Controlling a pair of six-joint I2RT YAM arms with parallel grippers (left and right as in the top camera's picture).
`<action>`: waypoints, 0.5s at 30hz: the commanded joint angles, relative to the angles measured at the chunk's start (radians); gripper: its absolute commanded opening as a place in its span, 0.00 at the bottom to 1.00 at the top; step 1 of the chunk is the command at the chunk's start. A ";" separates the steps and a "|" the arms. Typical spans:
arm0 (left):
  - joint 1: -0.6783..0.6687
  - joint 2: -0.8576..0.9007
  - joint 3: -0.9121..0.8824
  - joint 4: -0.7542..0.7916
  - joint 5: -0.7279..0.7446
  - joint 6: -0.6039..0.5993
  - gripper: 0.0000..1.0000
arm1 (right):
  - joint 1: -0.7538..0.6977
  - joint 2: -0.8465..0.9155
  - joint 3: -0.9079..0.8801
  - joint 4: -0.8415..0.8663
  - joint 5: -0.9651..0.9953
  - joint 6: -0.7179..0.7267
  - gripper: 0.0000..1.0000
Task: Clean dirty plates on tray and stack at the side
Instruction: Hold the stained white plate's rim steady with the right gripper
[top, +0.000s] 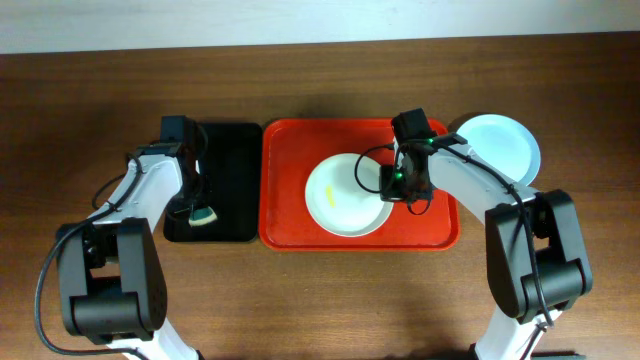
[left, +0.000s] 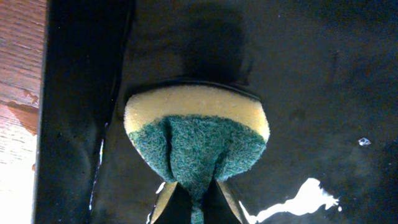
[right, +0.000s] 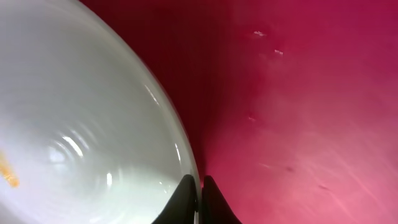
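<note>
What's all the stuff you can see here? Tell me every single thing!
red tray: one, red-orange, middle of the table.
pale plate: one, whitish, on the red tray, small yellow smear on it.
blue plate: one, light blue, on the table right of the red tray.
black tray: one, black, left of the red tray.
sponge: one, yellow and green, over the black tray.
table: one, brown wood.
arms: two, white and black, one each side.
left tool: shut on the sponge.
right tool: shut on the pale plate's rim.
</note>
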 joint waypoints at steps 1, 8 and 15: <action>0.001 -0.027 -0.010 -0.001 -0.014 -0.014 0.01 | 0.011 -0.017 -0.008 0.043 -0.183 0.033 0.04; 0.001 -0.027 -0.010 -0.001 -0.014 -0.014 0.02 | 0.093 -0.017 -0.008 0.115 -0.212 0.141 0.04; 0.001 -0.027 -0.010 -0.001 -0.014 -0.014 0.01 | 0.171 -0.017 -0.008 0.105 -0.048 0.316 0.04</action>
